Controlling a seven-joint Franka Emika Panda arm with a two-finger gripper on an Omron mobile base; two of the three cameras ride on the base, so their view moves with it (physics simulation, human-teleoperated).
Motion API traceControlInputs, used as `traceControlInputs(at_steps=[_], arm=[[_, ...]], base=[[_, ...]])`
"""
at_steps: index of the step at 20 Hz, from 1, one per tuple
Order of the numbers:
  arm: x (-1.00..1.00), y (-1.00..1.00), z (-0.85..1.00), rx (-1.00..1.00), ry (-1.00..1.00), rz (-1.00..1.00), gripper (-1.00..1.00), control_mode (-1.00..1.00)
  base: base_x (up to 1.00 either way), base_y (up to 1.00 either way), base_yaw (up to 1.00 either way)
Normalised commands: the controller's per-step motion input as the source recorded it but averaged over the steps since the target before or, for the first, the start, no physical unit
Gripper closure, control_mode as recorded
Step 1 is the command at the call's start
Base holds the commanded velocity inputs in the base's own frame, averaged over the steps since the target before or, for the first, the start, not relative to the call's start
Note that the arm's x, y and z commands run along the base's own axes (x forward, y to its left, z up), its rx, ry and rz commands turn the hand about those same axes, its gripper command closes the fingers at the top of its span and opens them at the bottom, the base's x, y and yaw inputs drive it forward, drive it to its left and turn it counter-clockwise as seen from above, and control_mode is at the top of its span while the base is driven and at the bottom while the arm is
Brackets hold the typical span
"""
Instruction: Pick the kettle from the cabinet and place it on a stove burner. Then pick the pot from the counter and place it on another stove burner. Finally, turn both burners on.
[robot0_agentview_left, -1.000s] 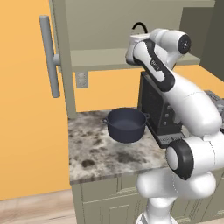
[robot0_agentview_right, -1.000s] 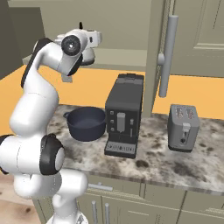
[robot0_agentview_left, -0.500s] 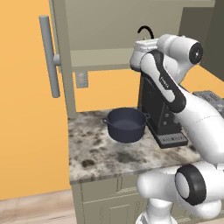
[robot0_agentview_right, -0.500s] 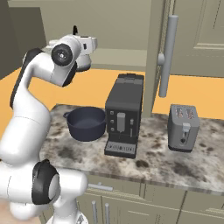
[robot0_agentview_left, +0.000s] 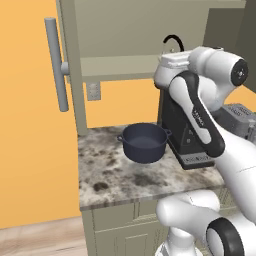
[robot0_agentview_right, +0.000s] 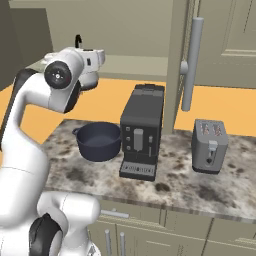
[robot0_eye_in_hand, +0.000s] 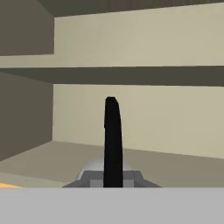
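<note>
Kitchen corner here: marble counter (robot0_agentview_right: 200, 187), orange wall, and the cabinet (robot0_agentview_left: 120, 30) standing open above. Our gripper (robot0_eye_in_hand: 112, 186) is up at the shelf, clamped shut on the kettle (robot0_eye_in_hand: 109, 173), whose black handle (robot0_eye_in_hand: 113, 140) sticks straight up in the hand view; the handle's arch also pokes out above the wrist in the left base view. Below, the pot (robot0_agentview_left: 144, 142) sits on the counter just beside the coffee machine (robot0_agentview_right: 141, 131), with a toaster (robot0_agentview_right: 210, 146) further right. The arm is bent high, hand level with the shelf.
</note>
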Motion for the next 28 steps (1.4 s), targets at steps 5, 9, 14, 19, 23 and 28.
traceControlInputs(at_steps=[5,9,14,19,23,28], arm=[[-0.60,0.00,0.00,0.00,0.00,0.00,1.00,-1.00],[-0.57,0.00,0.00,0.00,0.00,0.00,1.00,-1.00],[-0.54,0.00,0.00,0.00,0.00,0.00,1.00,-1.00],[-0.51,0.00,0.00,0.00,0.00,0.00,1.00,-1.00],[-0.44,0.00,-0.03,0.00,0.00,0.00,1.00,-1.00],[-0.47,0.00,-0.10,0.00,0.00,0.00,1.00,-1.00]], base=[[0.00,0.00,0.00],[0.00,0.00,0.00],[0.00,0.00,0.00],[0.00,0.00,0.00],[0.00,0.00,0.00],[0.00,0.00,0.00]])
